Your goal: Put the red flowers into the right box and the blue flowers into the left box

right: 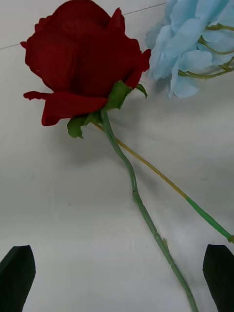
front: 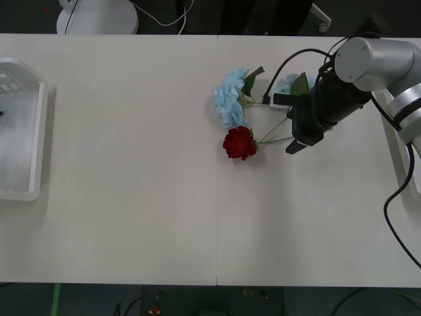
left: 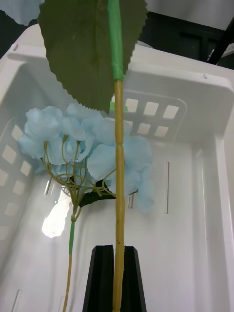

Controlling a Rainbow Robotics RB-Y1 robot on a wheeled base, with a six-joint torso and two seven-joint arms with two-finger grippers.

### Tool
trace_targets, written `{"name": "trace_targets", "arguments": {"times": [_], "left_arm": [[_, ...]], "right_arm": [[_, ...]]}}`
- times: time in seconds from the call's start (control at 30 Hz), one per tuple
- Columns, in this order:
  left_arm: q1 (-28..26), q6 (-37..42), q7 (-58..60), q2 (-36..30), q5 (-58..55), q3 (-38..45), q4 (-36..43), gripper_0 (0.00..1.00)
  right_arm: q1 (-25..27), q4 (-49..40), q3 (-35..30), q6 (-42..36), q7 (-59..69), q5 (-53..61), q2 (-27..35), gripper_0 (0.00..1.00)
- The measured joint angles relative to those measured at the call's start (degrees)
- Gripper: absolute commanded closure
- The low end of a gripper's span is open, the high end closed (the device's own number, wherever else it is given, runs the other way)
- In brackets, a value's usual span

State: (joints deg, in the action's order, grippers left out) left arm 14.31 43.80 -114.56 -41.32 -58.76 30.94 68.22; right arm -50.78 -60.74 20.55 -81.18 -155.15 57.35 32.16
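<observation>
Right jaws [front: 295, 146] spread over rose stem [right: 146, 214]

Lab or robotics test room, not a home. Wide plain white table [front: 131, 197] made of two panels butted together, seam running down the centre of the front view. Dark floor beyond its far edge at the top of the frame. A white round equipment base [front: 97, 16] stands there, upper left, with a pale cable trailing right of it. Another white stand foot [front: 321, 18] shows at upper right. Black cables [front: 395, 197] loop along the right edge. Green tape mark [front: 56, 297] on the floor, lower left.
</observation>
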Motion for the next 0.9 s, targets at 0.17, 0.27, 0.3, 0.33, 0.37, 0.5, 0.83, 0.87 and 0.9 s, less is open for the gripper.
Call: {"name": "trace_targets", "arguments": {"times": [0.17,0.27,0.3,0.33,0.37,0.5,0.83,0.87,0.9], "left_arm": [[-1.14,0.12,0.0,-1.94,-0.27,0.0,-0.08,1.0],[-1.83,0.12,0.0,-2.43,-1.65,-0.01,-0.08,0.99],[-1.92,0.13,0.0,-2.46,-2.22,-0.01,-0.08,0.96],[-1.97,0.13,0.0,-2.46,-2.63,-0.05,-0.08,0.93],[-1.98,0.13,0.0,-2.46,-2.92,-0.13,-0.08,0.82],[-1.99,0.47,0.0,-2.49,-4.8,-0.51,-0.08,0.49],[-1.96,11.35,-0.05,-2.53,-20.57,-1.29,-0.05,0.28],[-1.86,12.64,-0.07,-2.53,-21.73,-1.57,-0.04,0.28],[-1.64,14.02,-0.1,-2.53,-22.78,-1.95,-0.03,0.28]], "right_arm": [[-0.05,2.62,1.38,3.14,0.0,-2.72,-2.7,0.0],[-0.05,3.28,1.41,4.3,0.0,-4.78,-4.41,0.0],[-0.05,3.29,1.43,4.59,0.0,-5.42,-4.84,0.0],[-0.05,3.29,1.45,4.86,0.0,-5.93,-5.25,0.0],[-0.05,3.3,1.49,5.07,0.0,-6.18,-5.59,0.0],[-0.04,3.39,1.69,6.74,0.0,-6.29,-6.55,0.0],[0.42,3.58,4.05,13.79,0.0,-6.55,-7.61,0.0],[0.53,3.58,4.16,13.81,0.0,-6.7,-7.61,0.0],[0.64,3.59,4.19,13.81,0.0,-6.93,-7.62,0.0]]}}
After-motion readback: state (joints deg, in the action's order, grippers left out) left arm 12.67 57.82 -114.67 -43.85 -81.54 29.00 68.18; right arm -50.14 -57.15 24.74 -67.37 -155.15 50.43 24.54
